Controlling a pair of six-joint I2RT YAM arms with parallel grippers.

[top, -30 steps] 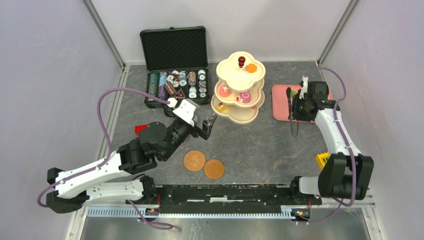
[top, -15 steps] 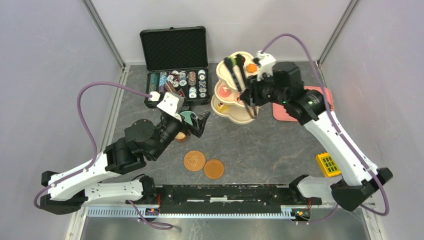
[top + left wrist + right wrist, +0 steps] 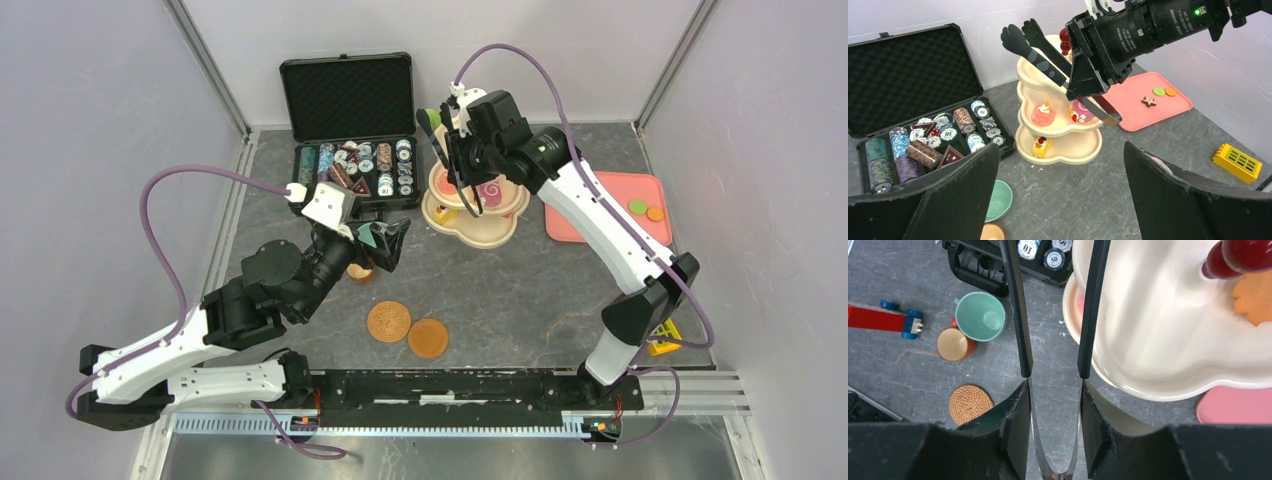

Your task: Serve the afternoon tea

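The cream three-tier stand (image 3: 482, 222) holds pastries: a pink one (image 3: 1043, 114), a yellow one (image 3: 1041, 147) and an orange one (image 3: 1255, 295) by the red knob (image 3: 1243, 255). My right gripper (image 3: 462, 158) hovers over the stand's left side, shut on black-tipped metal tongs (image 3: 1020, 315) whose arms stand apart with a green piece between them. The teal cup (image 3: 980, 316) and brown cup (image 3: 953, 344) stand together left of the stand. My left gripper (image 3: 385, 243) hangs open high above them, empty. Two woven saucers (image 3: 389, 321) (image 3: 428, 338) lie nearer the front.
An open black case of poker chips (image 3: 352, 170) sits behind the cups. A pink tray (image 3: 610, 200) with small flat pieces lies right of the stand. A yellow block (image 3: 1238, 161) is at the right front, and a red toy car (image 3: 878, 319) lies left of the cups.
My right arm has swung from the pink tray to the stand's left side, carrying the tongs. My left arm has drawn back left over the cups, still open.
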